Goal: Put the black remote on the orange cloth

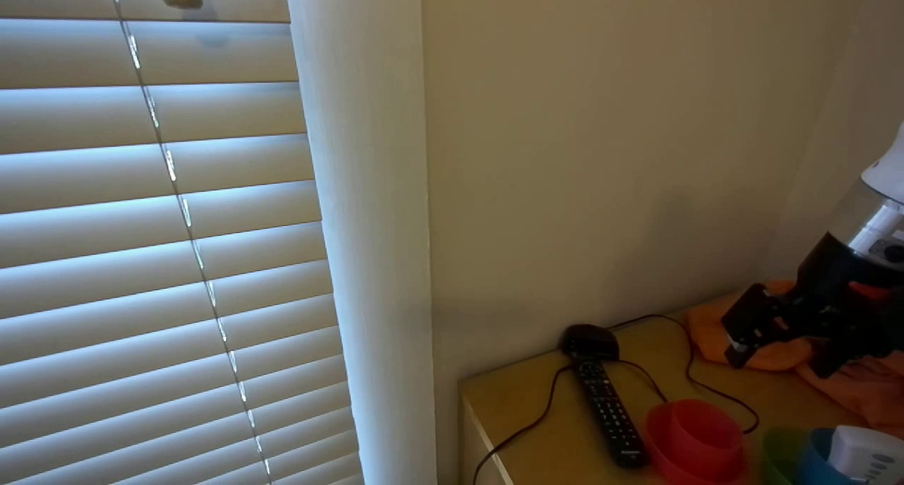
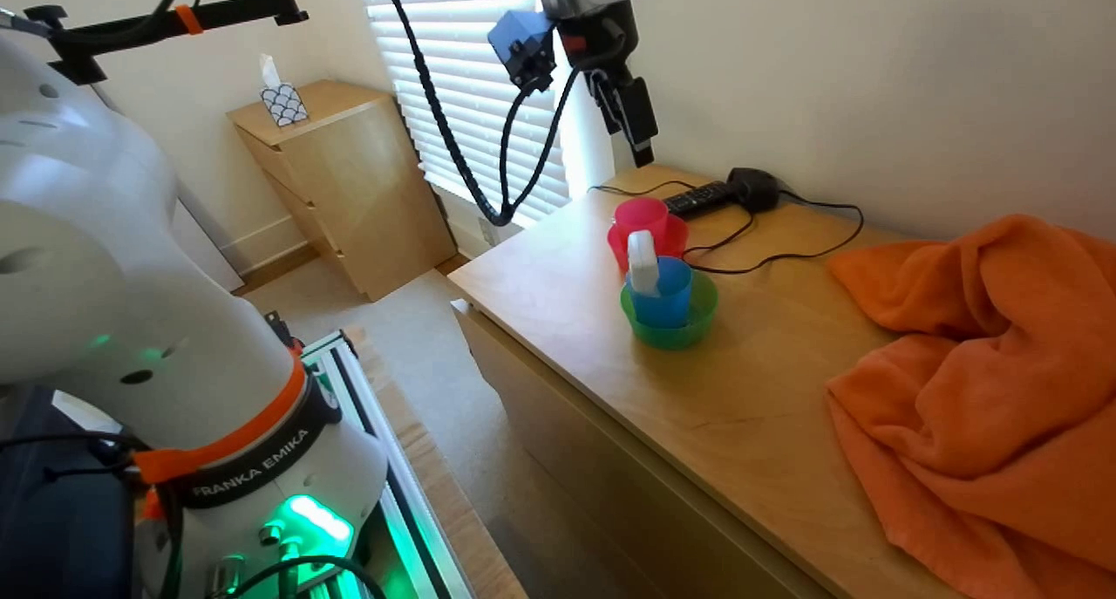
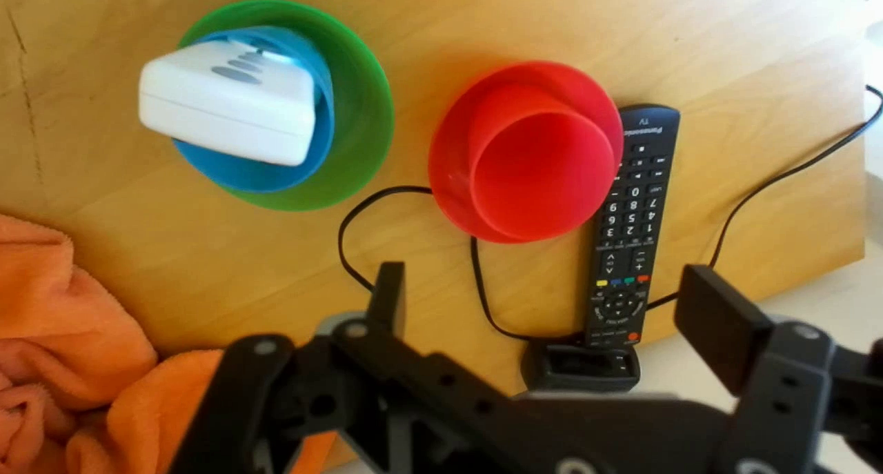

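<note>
The black remote [image 1: 609, 411] lies on the wooden dresser top, its end at a small black device; it also shows in an exterior view [image 2: 697, 200]. In the wrist view the remote [image 3: 628, 232] lies beside the red cups, below the jaws' gap. The orange cloth [image 2: 985, 416] is crumpled on the dresser; it shows in the wrist view [image 3: 55, 322] at lower left and in an exterior view [image 1: 706, 326] behind the gripper. My gripper [image 3: 550, 284] is open and empty, above the dresser and apart from the remote. It also shows in both exterior views [image 1: 780, 361] [image 2: 629, 132].
Red cups [image 3: 545, 170] stand right beside the remote. A green bowl [image 3: 362, 136] holds a blue cup [image 3: 265, 177] with a white object [image 3: 227, 105] in it. The black device [image 2: 754, 189] has black cables across the dresser [image 2: 750, 381]. A wall is behind.
</note>
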Robot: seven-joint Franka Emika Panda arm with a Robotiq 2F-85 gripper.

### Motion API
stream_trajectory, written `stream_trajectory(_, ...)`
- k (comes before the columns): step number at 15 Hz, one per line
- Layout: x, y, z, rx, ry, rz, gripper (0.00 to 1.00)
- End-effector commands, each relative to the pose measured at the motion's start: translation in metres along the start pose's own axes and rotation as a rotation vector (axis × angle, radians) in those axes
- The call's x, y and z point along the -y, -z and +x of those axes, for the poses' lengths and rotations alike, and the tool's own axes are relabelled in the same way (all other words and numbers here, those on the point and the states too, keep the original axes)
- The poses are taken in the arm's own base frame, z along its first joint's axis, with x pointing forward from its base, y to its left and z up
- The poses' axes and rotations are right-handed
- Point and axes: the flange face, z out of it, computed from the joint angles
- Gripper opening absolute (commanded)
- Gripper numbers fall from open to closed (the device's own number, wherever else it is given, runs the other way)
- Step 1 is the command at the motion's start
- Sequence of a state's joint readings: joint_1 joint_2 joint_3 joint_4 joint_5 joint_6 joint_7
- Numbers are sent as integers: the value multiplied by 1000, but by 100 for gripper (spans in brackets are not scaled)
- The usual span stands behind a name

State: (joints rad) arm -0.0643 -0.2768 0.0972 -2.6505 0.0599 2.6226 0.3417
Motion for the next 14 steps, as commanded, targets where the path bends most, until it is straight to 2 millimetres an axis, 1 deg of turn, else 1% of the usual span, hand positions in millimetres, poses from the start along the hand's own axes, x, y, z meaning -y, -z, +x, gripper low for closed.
stream_trajectory(1, 0, -2, 0, 4, 2, -1, 100)
stream_trajectory(3, 3, -7, 3, -2, -19, -18, 100)
stream_trajectory(4, 12, -22, 14, -6, -26, -43, 100)
stream_trajectory(5, 18, -30, 19, -7, -13, -63, 100)
stream_trajectory(6, 32, -40, 25, -7, 13, -85, 100)
stream_trajectory(7, 39, -45, 28, -11, 28, -120, 100)
stream_trajectory(8, 54, -53, 33, -8, 48, -141, 100)
stream_trajectory(10, 76, -68, 44, -25, 79, -170, 100)
stream_trajectory(12, 91, -84, 57, -23, 95, -161, 100)
stream_trajectory(14, 102, -107, 64, 19, 101, -122, 100)
